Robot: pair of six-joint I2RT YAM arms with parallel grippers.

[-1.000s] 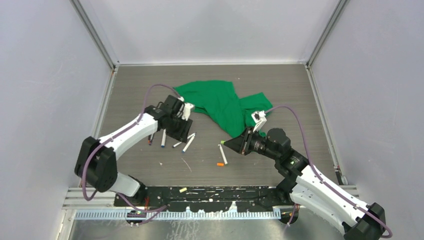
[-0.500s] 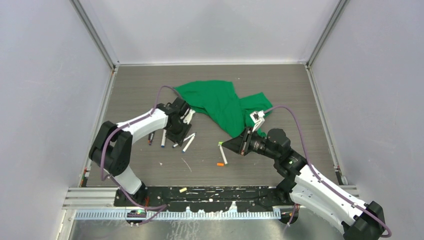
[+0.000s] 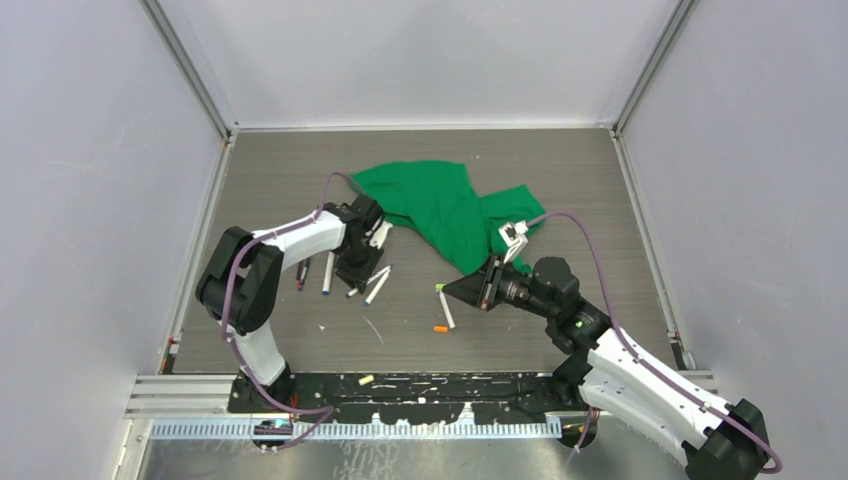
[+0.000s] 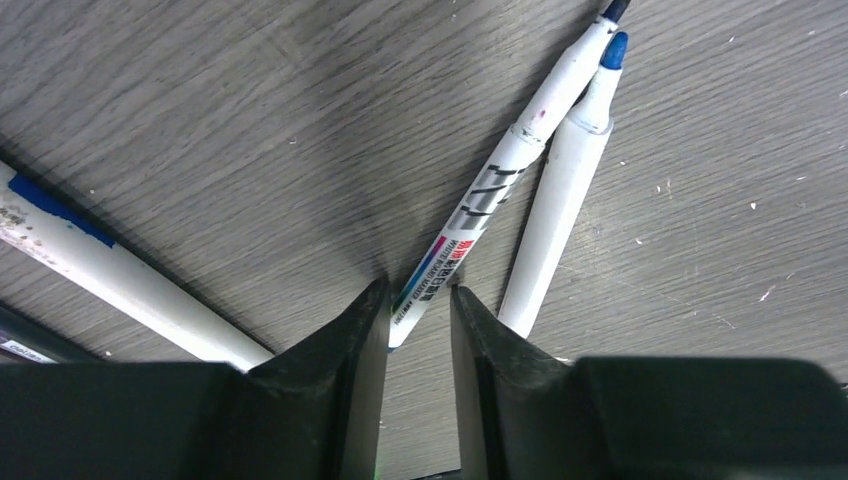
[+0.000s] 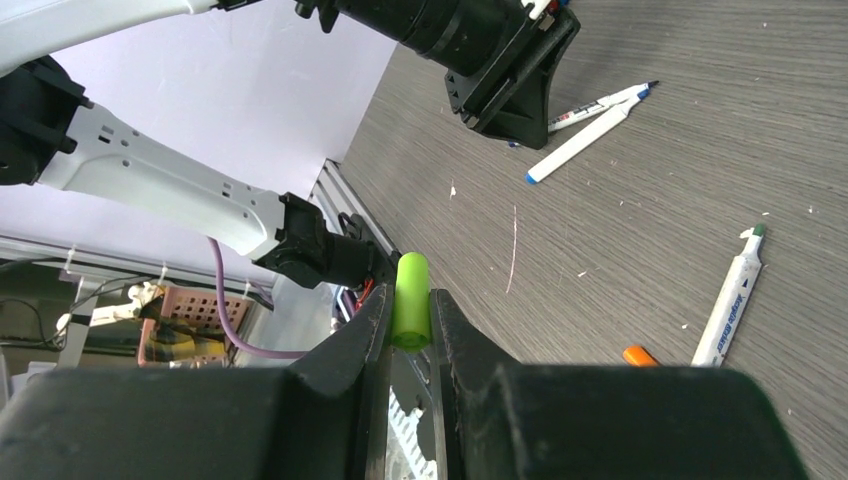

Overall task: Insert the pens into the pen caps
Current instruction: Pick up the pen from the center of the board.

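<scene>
- The green cap [image 5: 411, 285] is pinched between the fingers of the right gripper [image 5: 410, 305]; it sticks out past the fingertips, above the table [image 3: 560, 180] and well apart from every pen.
- In the top view, the green-tipped pen [image 3: 446, 307] lies flat at 6 o'clock from that gripper's fingertips, tip towards 12 o'clock; the orange cap [image 3: 440, 328] lies just beside its near end; whether they touch I cannot tell.
- Towards 9 o'clock is a cluster of pens; the left gripper [image 4: 418, 300] is down among them, its fingers [image 4: 350, 350] narrowly apart on either side of the tail end of the printed pen [image 4: 480, 200]; whether they press on it I cannot tell.
- In the left wrist view, the blue-tipped pen [image 4: 560, 180] lies close along the printed pen's 3 o'clock side, both tips pointing to about 1 o'clock; the blue-banded pen [image 4: 90, 265] lies at 9 o'clock.
- The dark-ended pen [image 3: 303, 274] is at the cluster's 9 o'clock edge.
- The green cloth [image 3: 440, 205] lies crumpled at 12 o'clock from the pens.
</scene>
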